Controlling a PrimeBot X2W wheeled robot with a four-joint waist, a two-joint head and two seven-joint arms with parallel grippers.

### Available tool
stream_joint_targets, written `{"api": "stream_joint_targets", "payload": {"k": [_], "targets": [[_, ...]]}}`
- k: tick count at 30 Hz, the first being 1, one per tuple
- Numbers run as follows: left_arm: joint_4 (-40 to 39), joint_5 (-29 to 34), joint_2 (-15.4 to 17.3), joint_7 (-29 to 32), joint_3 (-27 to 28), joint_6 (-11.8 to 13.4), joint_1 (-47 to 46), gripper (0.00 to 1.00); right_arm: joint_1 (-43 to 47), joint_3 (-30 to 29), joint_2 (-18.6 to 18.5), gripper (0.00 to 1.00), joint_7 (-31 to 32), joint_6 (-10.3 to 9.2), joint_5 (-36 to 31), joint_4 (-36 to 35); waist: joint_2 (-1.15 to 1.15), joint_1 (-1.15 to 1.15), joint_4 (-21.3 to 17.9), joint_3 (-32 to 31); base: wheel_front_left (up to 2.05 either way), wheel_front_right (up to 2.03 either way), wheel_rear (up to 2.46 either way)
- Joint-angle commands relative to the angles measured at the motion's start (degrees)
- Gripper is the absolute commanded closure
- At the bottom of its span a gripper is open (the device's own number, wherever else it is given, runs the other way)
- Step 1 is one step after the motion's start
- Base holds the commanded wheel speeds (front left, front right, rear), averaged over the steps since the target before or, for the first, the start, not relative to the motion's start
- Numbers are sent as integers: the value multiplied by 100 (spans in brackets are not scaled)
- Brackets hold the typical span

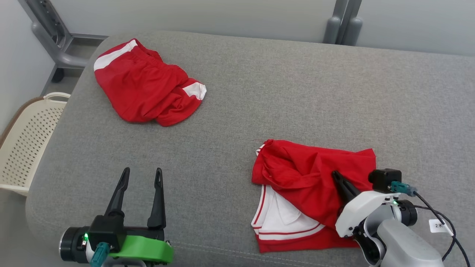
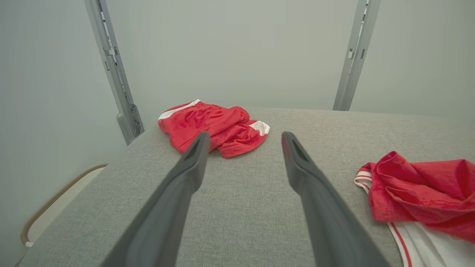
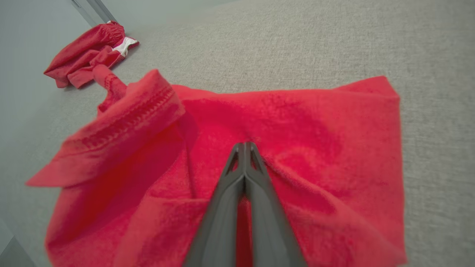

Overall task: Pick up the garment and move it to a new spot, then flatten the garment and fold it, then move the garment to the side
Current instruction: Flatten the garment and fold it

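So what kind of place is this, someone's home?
More likely a test room for laundry folding: bare pale walls with metal frame posts, a grey fabric-covered bench holding a near red garment and a far red garment, and a cream basket beside it.

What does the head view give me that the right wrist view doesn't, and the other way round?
Head view adds: the left hand, open above the grey cushion, a cream perforated basket beside it, and the white striped panel of the near garment. Right wrist view adds: the right hand close up, fingers shut on a fold of that garment, and its stitched hem. Both share: the near garment, the far garment and the cushion.
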Motion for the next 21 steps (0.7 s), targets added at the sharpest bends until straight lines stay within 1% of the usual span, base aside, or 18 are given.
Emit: {"api": "stream_joint_targets", "payload": {"k": [1, 6, 14, 17, 21], "targets": [[4, 21, 2, -14, 19, -18, -72, 0, -71, 14, 14, 100, -23, 0, -19, 50, 0, 0, 54, 9, 0, 0, 0], [12, 21, 2, -14, 16, -16, -65, 0, -160, 132, 162, 100, -24, 0, 48, 150, 0, 0, 181, -17, 0, 0, 0], [8, -13, 2, -14, 30, -7, -13, 0, -149, 383, 273, 100, -24, 0, 187, -101, 0, 0, 281, -50, 0, 0, 0], [15, -21, 2, -14, 34, -10, -9, 0, -67, 629, 307, 100, -24, 0, 282, -288, 0, 0, 295, -65, 0, 0, 0], [7, -30, 2, -14, 23, -9, -7, 0, 34, 995, 266, 100, -25, 0, 467, -610, 0, 0, 324, -73, 0, 0, 0]]}}
